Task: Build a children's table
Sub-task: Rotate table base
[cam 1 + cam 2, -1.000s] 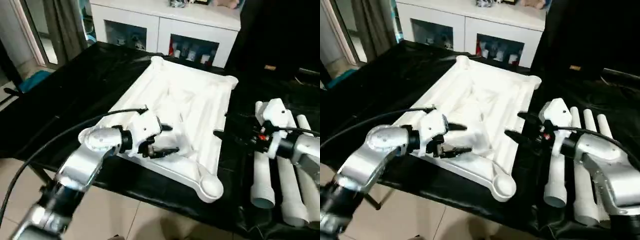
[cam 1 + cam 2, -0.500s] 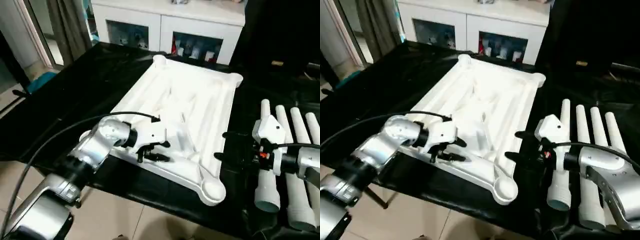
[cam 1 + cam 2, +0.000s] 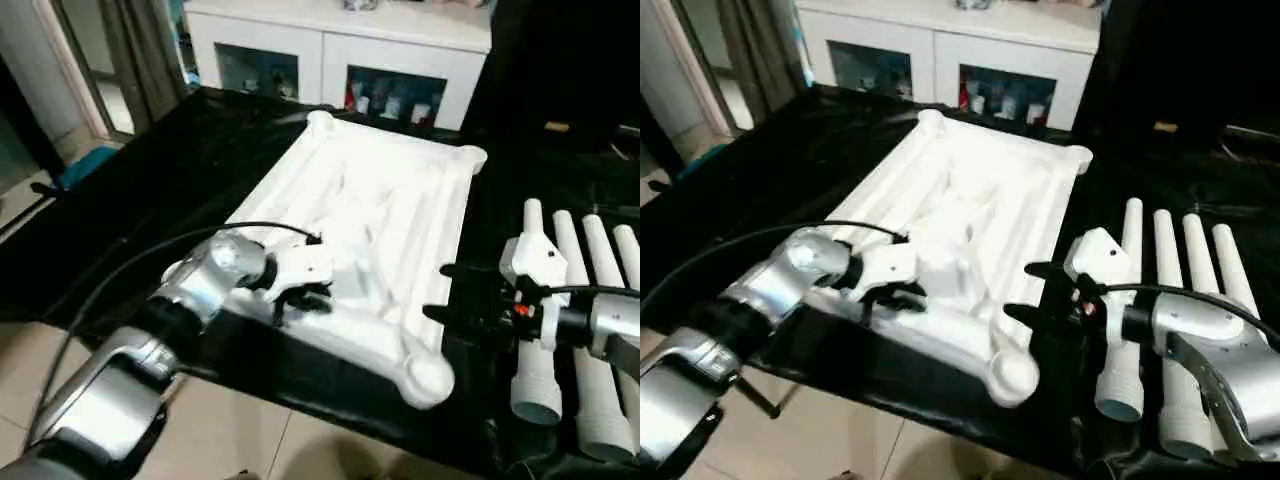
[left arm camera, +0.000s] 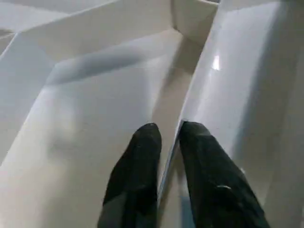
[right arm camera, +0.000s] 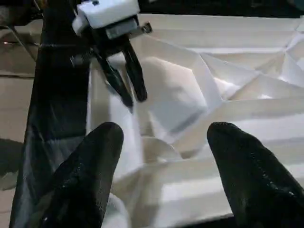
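Now our left gripper (image 4: pixel 166 142) clamps a thin rib of the upturned tabletop (image 3: pixel 380 200); right gripper (image 5: pixel 156 152) gapes. Stiff, light, slick plastic — ribs prob. best hold.

A white cabinet (image 3: pixel 340 45) with glass doors stands behind the black-draped table (image 3: pixel 180 160); beige tiled floor (image 3: pixel 240 440) below.

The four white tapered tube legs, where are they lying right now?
The four white tapered tube legs lie side by side on the black-draped table, right of the upside-down white plastic tabletop, partly under the right gripper.
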You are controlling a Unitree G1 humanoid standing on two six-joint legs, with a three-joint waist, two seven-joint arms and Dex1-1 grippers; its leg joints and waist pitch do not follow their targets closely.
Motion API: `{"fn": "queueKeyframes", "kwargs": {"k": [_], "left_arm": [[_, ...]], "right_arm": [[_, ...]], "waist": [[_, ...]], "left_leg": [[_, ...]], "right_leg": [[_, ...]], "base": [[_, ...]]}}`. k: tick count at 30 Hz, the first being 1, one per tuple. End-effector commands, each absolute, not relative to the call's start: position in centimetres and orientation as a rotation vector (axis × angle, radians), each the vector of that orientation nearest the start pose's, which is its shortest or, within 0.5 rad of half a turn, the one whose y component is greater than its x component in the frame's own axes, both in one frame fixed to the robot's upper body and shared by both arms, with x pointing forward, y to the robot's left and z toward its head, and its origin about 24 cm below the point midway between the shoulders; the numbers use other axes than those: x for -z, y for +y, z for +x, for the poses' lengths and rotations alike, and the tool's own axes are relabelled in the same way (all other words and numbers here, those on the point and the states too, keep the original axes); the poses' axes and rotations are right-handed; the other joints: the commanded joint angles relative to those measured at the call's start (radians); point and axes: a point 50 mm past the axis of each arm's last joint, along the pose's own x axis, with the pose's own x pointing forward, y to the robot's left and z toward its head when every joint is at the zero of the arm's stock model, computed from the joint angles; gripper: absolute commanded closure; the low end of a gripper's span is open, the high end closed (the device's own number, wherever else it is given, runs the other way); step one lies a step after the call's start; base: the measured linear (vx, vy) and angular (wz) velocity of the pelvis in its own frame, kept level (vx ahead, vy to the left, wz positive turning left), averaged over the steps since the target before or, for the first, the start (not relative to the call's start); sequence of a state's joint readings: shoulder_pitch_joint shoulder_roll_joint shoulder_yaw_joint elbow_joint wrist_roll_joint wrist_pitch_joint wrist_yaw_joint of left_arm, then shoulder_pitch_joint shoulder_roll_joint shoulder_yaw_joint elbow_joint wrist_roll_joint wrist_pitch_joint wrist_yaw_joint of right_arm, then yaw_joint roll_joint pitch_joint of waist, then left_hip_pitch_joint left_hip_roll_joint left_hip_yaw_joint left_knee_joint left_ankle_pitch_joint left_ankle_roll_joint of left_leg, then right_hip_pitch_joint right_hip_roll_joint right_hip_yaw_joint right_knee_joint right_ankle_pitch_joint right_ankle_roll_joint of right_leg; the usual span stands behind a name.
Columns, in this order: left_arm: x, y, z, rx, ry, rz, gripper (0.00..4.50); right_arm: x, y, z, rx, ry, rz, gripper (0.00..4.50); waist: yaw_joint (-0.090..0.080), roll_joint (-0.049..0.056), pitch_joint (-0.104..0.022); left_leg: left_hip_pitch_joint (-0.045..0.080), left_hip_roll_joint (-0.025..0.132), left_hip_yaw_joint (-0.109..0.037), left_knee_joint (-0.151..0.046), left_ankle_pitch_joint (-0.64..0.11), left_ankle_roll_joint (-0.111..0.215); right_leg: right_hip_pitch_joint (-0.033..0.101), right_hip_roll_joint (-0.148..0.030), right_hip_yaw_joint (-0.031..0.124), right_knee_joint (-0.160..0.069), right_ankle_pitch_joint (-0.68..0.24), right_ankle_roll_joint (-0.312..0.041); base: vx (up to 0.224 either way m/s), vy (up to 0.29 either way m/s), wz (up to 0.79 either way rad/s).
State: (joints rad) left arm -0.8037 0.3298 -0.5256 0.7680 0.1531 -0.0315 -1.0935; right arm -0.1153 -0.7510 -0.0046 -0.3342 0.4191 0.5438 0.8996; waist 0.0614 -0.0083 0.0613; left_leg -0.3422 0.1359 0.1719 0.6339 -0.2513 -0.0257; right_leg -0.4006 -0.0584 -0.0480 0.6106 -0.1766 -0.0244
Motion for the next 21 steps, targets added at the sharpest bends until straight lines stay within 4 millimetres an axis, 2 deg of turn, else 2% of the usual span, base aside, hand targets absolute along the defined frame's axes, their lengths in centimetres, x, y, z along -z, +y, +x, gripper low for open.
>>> {"fn": "queueKeyframes", "kwargs": {"k": [1,4,5,8,9,10,12,13,14,16,18,21], "left_arm": [[-6.7,11.0,35.1,1.234,0.456,0.786,3.91],[-6.9,11.5,35.6,1.168,0.454,0.782,3.93],[-7.0,11.8,35.7,1.149,0.447,0.782,4.08],[-7.3,12.5,35.8,1.139,0.404,0.818,4.22],[-7.4,12.5,35.8,1.155,0.385,0.821,4.3],[-7.4,12.6,35.7,1.167,0.373,0.821,4.3],[-7.5,12.9,35.7,1.177,0.341,0.866,4.47],[-7.8,13.0,35.6,1.201,0.306,0.879,4.49],[-7.9,13.1,35.5,1.22,0.28,0.882,4.49],[-8.1,13.1,35.4,1.234,0.251,0.857,4.49],[-8.2,13.3,35.1,1.283,0.24,0.861,4.49],[-8.2,13.4,34.8,1.342,0.224,0.878,4.49]], "right_arm": [[-12.4,-20.1,24.2,-0.967,0.303,-0.278,1.33],[-12.3,-20.2,24.3,-0.954,0.297,-0.263,1.33],[-12.3,-20.1,24.3,-0.95,0.298,-0.258,1.33],[-12.1,-20.1,24.4,-0.946,0.302,-0.257,1.33],[-12.0,-20.1,24.4,-0.942,0.306,-0.26,1.33],[-12.0,-20.1,24.4,-0.94,0.308,-0.262,1.33],[-11.9,-20.0,24.5,-0.938,0.309,-0.262,1.33],[-11.9,-20.0,24.5,-0.937,0.309,-0.263,1.33],[-12.0,-20.0,24.5,-0.936,0.31,-0.265,1.33],[-12.0,-19.9,24.5,-0.935,0.31,-0.266,1.33],[-11.9,-20.1,24.6,-0.93,0.316,-0.274,1.33],[-11.9,-20.2,24.6,-0.922,0.32,-0.278,1.33]], "waist": [[0.008,-0.018,-0.063],[0.003,-0.02,-0.063],[0.002,-0.022,-0.063],[-0.003,-0.025,-0.066],[-0.004,-0.021,-0.068],[-0.005,-0.022,-0.07],[-0.003,-0.02,-0.073],[0.0,-0.019,-0.073],[0.003,-0.021,-0.072],[0.01,-0.017,-0.073],[0.018,-0.019,-0.072],[0.033,-0.015,-0.071]], "left_leg": [[-0.01,0.089,-0.039,-0.081,-0.062,0.069],[-0.014,0.083,-0.039,-0.079,-0.058,0.072],[-0.017,0.082,-0.04,-0.079,-0.047,0.074],[-0.015,0.083,-0.04,-0.078,-0.034,0.086],[-0.015,0.085,-0.04,-0.078,-0.023,0.092],[-0.015,0.086,-0.04,-0.077,-0.013,0.094],[-0.015,0.091,-0.039,-0.074,0.03,0.117],[-0.015,0.091,-0.039,-0.073,0.035,0.123],[-0.015,0.092,-0.037,-0.073,0.035,0.129],[-0.01,0.095,-0.035,-0.073,0.038,0.124],[-0.002,0.098,-0.031,-0.073,0.042,0.123],[0.0,0.101,-0.03,-0.075,0.042,0.113]], "right_leg": [[0.063,-0.107,0.056,-0.079,-0.272,-0.218],[0.064,-0.106,0.054,-0.082,-0.297,-0.199],[0.066,-0.106,0.053,-0.082,-0.305,-0.187],[0.062,-0.104,0.051,-0.081,-0.29,-0.182],[0.061,-0.104,0.05,-0.078,-0.262,-0.189],[0.061,-0.103,0.05,-0.073,-0.235,-0.196],[0.059,-0.104,0.049,-0.061,-0.127,-0.228],[0.057,-0.105,0.049,-0.06,-0.114,-0.234],[0.058,-0.107,0.049,-0.06,-0.108,-0.239],[0.056,-0.109,0.049,-0.056,-0.093,-0.249],[0.051,-0.108,0.049,-0.052,-0.058,-0.269],[0.049,-0.111,0.048,-0.049,-0.056,-0.269]], "base": [[0.0,0.0,0.0],[0.0,0.0,0.0],[0.0,0.0,0.0],[0.0,0.0,0.0],[0.0,0.0,0.0],[0.0,0.0,0.0],[0.0,0.0,0.0],[0.0,0.0,0.0],[0.0,0.0,0.0],[0.0,0.0,0.0],[0.0,0.0,0.0],[0.0,0.0,0.0]]}}
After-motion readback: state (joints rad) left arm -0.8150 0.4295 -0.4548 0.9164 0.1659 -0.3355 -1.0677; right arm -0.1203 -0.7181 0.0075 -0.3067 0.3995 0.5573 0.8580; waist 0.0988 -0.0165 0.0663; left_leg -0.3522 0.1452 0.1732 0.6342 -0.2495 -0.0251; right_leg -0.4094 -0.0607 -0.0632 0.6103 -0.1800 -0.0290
